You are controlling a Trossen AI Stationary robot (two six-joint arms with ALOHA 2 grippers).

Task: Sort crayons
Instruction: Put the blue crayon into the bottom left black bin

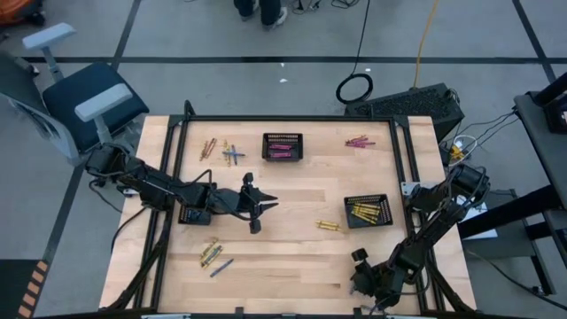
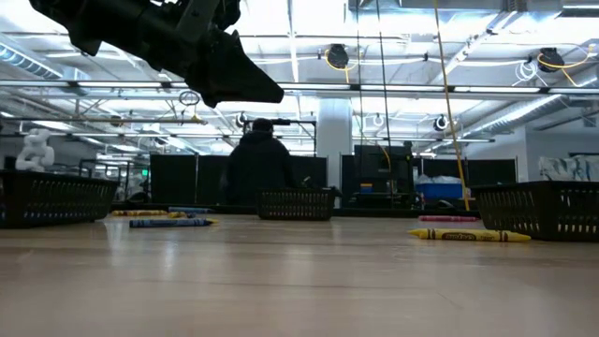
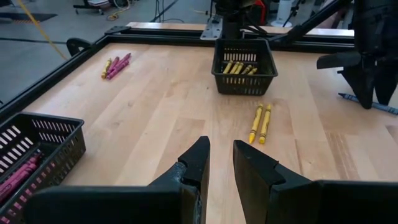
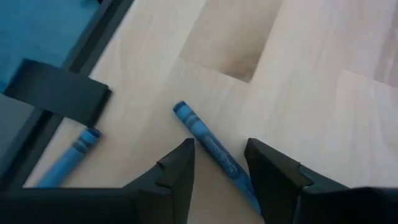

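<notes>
- Crayons, thin paper-wrapped wax sticks, lie in several groups on the pale wooden table (image 1: 292, 190).
- Two yellow crayons (image 3: 260, 122) lie side by side on bare wood, just to the left of the black mesh basket holding yellow crayons (image 3: 244, 65), not touching it.
- Pink crayons (image 1: 359, 141) lie loose near the far right corner; more pink ones sit in the black mesh basket at far centre (image 1: 282, 147).
- Mixed gold and blue crayons (image 1: 221, 151) lie far left; another small gold and blue group (image 1: 213, 256) lies near left.
- Left gripper (image 1: 257, 204) hovers above mid-table, fingers a little apart, nothing between them.
- Right gripper (image 4: 217, 163) is low at the near right edge, fingers apart on either side of a blue crayon (image 4: 211, 146) lying flat on the wood; whether the pads touch it I cannot tell.
- Second blue crayon (image 4: 68, 157) lies near the black table frame.
- Person in dark clothing (image 2: 257, 167) stands beyond the table's far edge.
</notes>
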